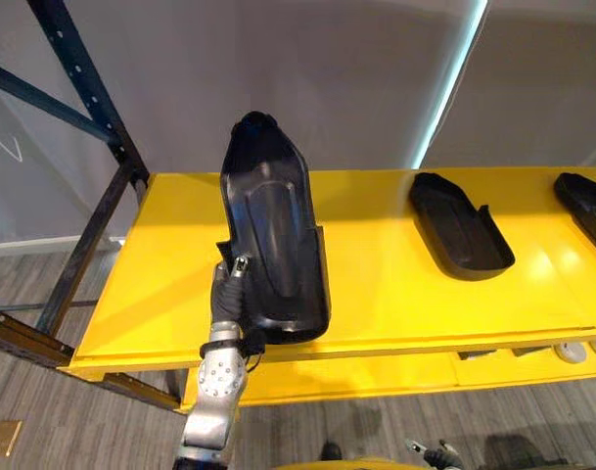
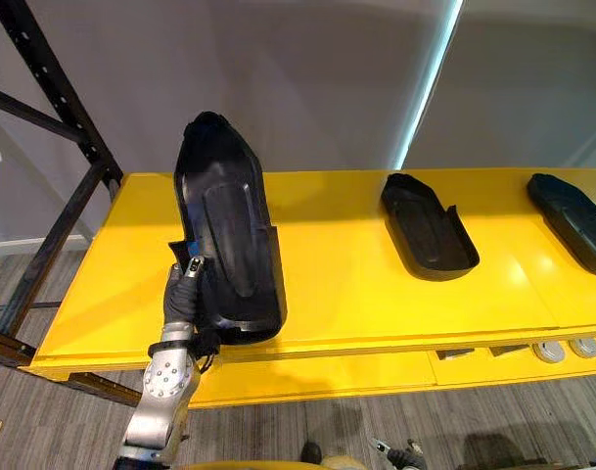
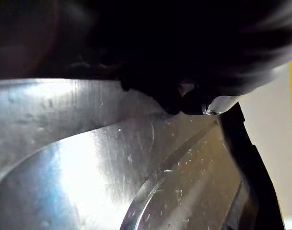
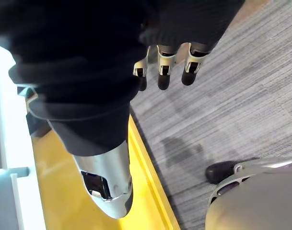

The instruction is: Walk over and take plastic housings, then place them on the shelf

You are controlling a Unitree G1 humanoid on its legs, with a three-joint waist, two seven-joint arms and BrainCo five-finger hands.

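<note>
Plastic housing (image 1: pixel 275 225) is held upright over the yellow shelf (image 1: pixel 376 284), with my left hand (image 1: pixel 225 296) curled round its left edge. My right hand (image 4: pixel 166 64) hangs relaxed, holding nothing.

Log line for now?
left hand: shut on held housing | held housing: tilted over yellow shelf, left end | middle housing, right housing: lying on shelf | right hand: open

Left robot hand (image 1: pixel 225 294) wore a dark ribbed cover; forearm (image 1: pixel 214 387) below was silver-grey, dotted with small holes. Right robot hand (image 4: pixel 177 36) had silver, dark-tipped fingers (image 4: pixel 165 64).
</note>
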